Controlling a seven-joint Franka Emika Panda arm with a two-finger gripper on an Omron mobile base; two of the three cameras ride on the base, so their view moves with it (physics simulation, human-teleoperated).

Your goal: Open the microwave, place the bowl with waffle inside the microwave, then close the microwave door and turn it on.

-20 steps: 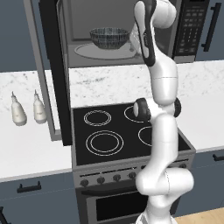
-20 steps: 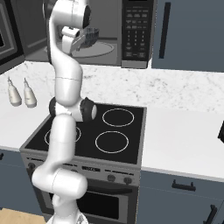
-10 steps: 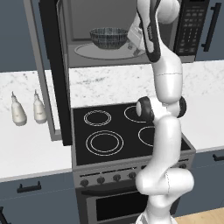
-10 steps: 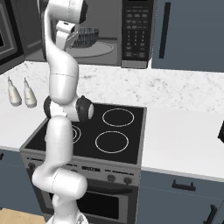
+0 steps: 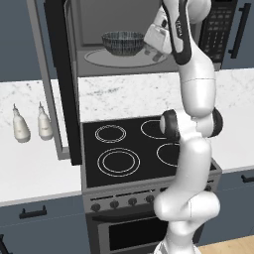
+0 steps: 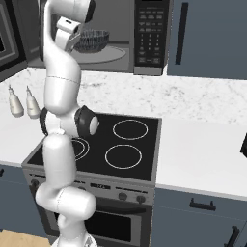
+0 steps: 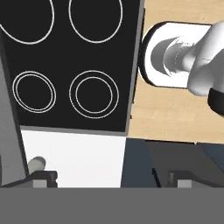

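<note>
Stove (image 5: 134, 149): a black top with four ring burners is seen at the front, set between white counter stretches; the same burners are seen from above in the hand view (image 7: 65, 65).
Bottles (image 5: 31, 128): two small pale bottles are stood side by side on the counter left of the stove, near the wall.
Door (image 5: 62, 84): the microwave door is swung fully open to the left, its edge turned toward the cameras.
Gripper (image 5: 158, 40): it is held raised at the right front of the microwave opening, just beside the bowl and apart from it; the fingertips (image 7: 43, 177) are seen spread wide with nothing between them.
Microwave (image 6: 149, 34): its grey inside is exposed, with the keypad panel at its right edge.
Bowl (image 5: 122, 42): it is set upright on the turntable (image 5: 101, 58), near its middle, inside the microwave.
Waffle: it cannot be made out inside the bowl.
</note>
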